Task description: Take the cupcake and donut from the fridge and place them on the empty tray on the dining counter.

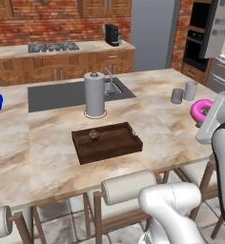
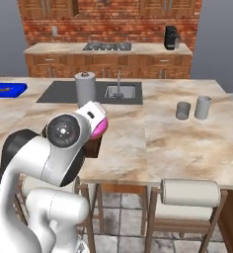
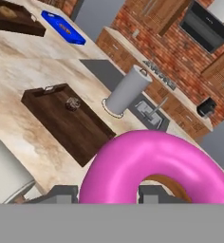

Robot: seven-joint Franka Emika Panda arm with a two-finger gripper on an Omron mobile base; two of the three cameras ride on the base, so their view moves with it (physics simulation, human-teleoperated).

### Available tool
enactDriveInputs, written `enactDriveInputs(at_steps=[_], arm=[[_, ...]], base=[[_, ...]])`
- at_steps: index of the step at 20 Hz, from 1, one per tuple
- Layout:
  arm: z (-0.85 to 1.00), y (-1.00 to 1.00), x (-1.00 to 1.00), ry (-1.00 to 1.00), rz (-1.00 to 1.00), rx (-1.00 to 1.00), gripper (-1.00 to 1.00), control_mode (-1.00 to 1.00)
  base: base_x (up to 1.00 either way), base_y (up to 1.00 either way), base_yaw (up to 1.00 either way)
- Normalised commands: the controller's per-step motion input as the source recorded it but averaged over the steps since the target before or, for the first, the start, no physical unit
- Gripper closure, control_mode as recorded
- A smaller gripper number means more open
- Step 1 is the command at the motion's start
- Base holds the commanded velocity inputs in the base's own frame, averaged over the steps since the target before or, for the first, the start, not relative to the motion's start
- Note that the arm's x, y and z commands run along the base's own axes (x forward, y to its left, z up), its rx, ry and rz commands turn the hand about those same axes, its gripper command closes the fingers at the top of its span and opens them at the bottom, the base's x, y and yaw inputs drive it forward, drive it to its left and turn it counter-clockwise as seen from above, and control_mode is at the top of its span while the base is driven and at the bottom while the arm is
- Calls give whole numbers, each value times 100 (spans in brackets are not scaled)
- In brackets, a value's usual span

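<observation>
Pink icing sits nearest the hand camera: the donut (image 3: 156, 166) is clamped in the gripper (image 3: 107, 194), its ring standing up between the two dark fingertips (image 3: 61, 193) and blocking much of what lies ahead. From the left base view the same donut (image 1: 200, 110) shows at the end of the white arm, held in the air above the right part of the dining counter (image 1: 152, 95), and in the right base view a sliver of its pink (image 2: 99, 127) peeps out from behind the wrist.

Just beyond the gripper and down to its left lies the tray (image 3: 61, 118), dark brown wood with low rims and small handles, flat on the beige marbled top. The cupcake (image 3: 73, 103) rests inside it (a small dark lump, toward the tray's far end as the hand sees it); in the left base view the cupcake (image 1: 93, 136) sits left of centre in the tray (image 1: 107, 142).

Past the tray stands an upright paper towel roll (image 3: 126, 90) on a round base, and behind that the sink (image 3: 149, 114) with its faucet. Two grey cups (image 1: 184, 92) stand close together, near the donut on its far side. Further off to the gripper's left lies a bright blue tray (image 3: 64, 28), and another brown tray (image 3: 14, 19) with a tan item lies beside it. Farthest away, against the brick wall, run the wall counter's stove (image 1: 53, 46) and a black coffee machine (image 1: 112, 35).
</observation>
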Motion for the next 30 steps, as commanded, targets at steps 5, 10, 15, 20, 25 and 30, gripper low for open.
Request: enactDriveInputs(at_steps=[5,10,15,20,25,30], arm=[[0,0,0,0,0,0,100,100],[0,0,0,0,0,0,100,100],[0,0,0,0,0,0,100,100],[0,0,0,0,0,0,100,100],[0,0,0,0,0,0,100,100],[-6,2,30,4,0,0,100,-100]], base=[[24,82,-4],[34,62,31],[76,48,58],[92,39,52],[56,11,25],[22,0,0]])
